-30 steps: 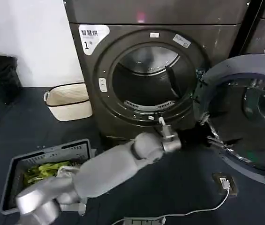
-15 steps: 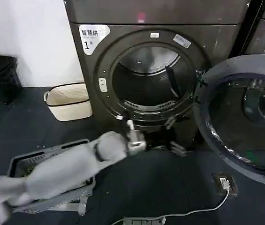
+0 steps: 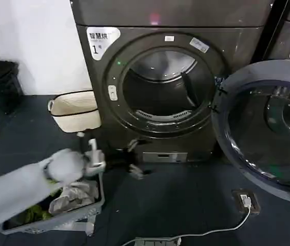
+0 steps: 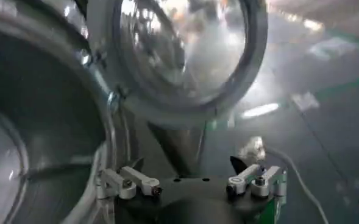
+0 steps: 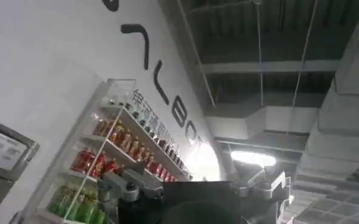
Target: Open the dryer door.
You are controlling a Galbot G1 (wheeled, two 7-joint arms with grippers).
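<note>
Head view: the dryer stands at the far centre of the dark floor, its round drum mouth uncovered and a white label marked "1" at its upper left. The dryer door is swung fully open to the right, hinged at the drum mouth's right side, its grey-blue inner rim and dark glass facing the camera. The left gripper is low over the floor just in front of the dryer's base, left of the drum's centre, fingers spread and holding nothing, well apart from the door. Its grey arm reaches in from the near left, over a grey basket of clothes. A cream basket sits against the dryer's left side. A white cable trails across the near floor.

Left wrist view: the left gripper shows its two fingers parted with nothing between them; beyond it are the open door and the drum mouth's rim.

Right wrist view: the right gripper points up toward a ceiling and a wall shelf of bottles, jaws apart and empty.
</note>
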